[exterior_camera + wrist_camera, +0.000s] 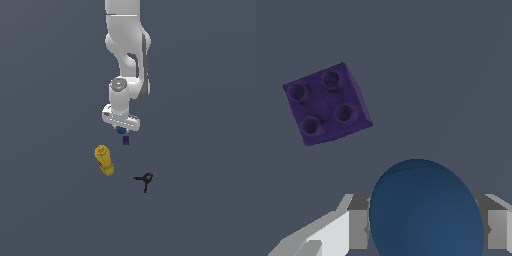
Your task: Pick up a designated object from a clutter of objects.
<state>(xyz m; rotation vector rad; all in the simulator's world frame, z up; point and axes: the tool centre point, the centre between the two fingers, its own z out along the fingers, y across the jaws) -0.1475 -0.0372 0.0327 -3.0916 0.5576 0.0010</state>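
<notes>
Under the arm, beside the small dark purple studded block [327,104]: claw [121,126] astride the smooth dark blue ball [426,210], apparently closed on it. Grasp step; next, probably a straight lift off the grey counter [200,200].

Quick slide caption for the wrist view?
Blue ball sits between the fingers, purple studded block lying apart on the grey floor.

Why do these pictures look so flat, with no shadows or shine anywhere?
Exterior view: even light, no cast shadows under the yellow bottle or clamp, small things coarse. Wrist view: the ball between the end effector fingers shows only soft shading, no glare; the purple block is sharp.
</notes>
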